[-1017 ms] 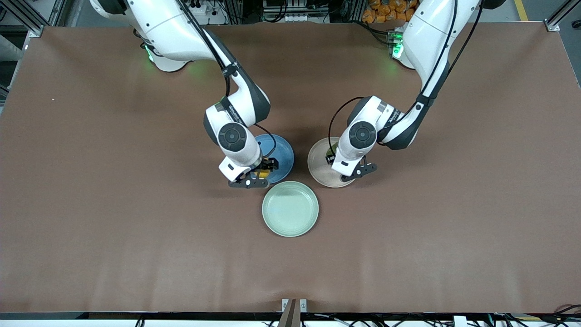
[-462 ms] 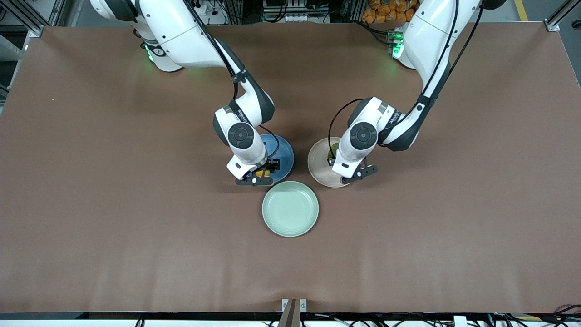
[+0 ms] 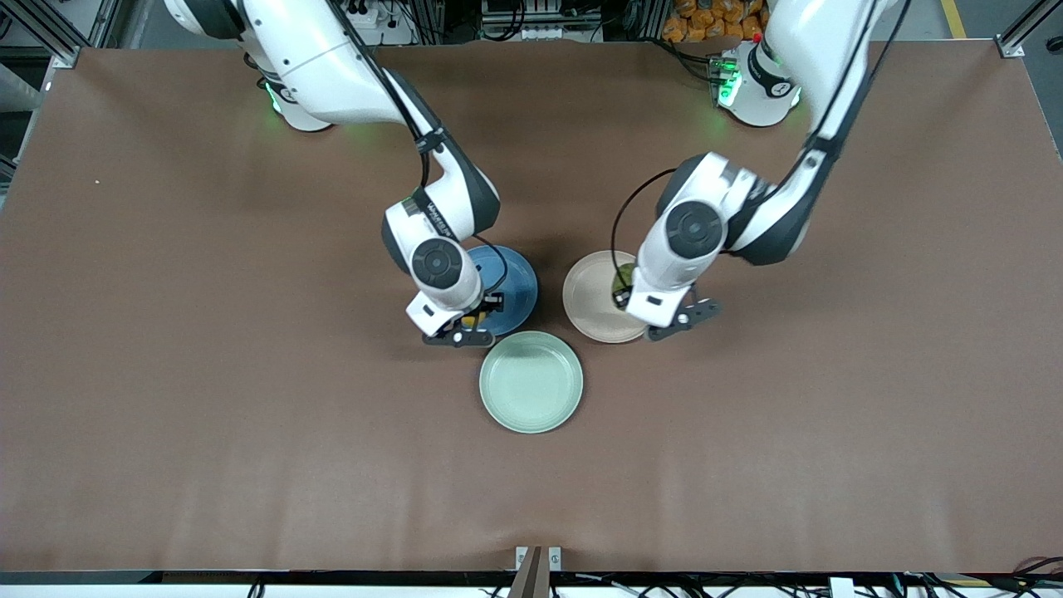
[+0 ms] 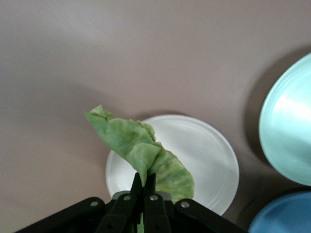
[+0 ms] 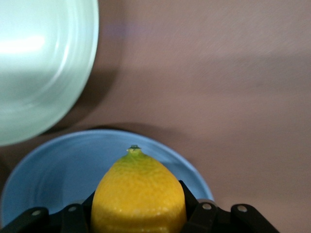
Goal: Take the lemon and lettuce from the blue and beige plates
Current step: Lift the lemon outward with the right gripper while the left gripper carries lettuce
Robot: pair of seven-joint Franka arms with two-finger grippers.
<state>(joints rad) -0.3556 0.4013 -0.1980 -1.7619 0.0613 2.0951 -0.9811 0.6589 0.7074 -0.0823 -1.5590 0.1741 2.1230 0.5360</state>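
A yellow lemon (image 5: 138,194) sits between the fingers of my right gripper (image 5: 138,209), which is shut on it over the blue plate (image 5: 53,170). In the front view that gripper (image 3: 470,321) is at the blue plate's (image 3: 516,286) edge nearest the camera, and a bit of the lemon (image 3: 471,318) shows. My left gripper (image 4: 144,182) is shut on a green lettuce leaf (image 4: 138,148), which hangs above the beige plate (image 4: 214,160). In the front view the lettuce (image 3: 621,284) peeks out beside the left wrist over the beige plate (image 3: 588,301).
A pale green plate (image 3: 531,382) lies just nearer the camera than the blue and beige plates, between them. It also shows in the wrist views (image 4: 286,141) (image 5: 39,63). The brown table (image 3: 249,415) spreads wide on every side.
Both grippers have shut, the right on the lemon and the left on the lettuce. The left arm has risen and shifted toward its own end of the table, and the beige plate shows more.
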